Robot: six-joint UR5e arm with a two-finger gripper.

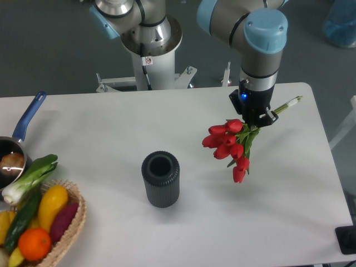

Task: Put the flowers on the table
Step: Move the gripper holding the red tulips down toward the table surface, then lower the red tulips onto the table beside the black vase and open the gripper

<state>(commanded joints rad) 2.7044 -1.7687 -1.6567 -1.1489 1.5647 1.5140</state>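
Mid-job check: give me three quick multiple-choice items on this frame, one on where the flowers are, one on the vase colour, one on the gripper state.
1. Where are the flowers?
A. lying in the basket
B. held by the gripper, right of the vase
C. standing in the vase

2. What colour is the vase?
A. dark grey
B. white
C. red

3. What is the gripper doing?
A. open, clear of everything
B. shut on the pan handle
C. shut on the flower stems

Answers: 1 B, the red buds hang from the gripper over the table, apart from the vase. 2 A, its ribbed body is dark grey. 3 C, the green stems pass between its fingers.
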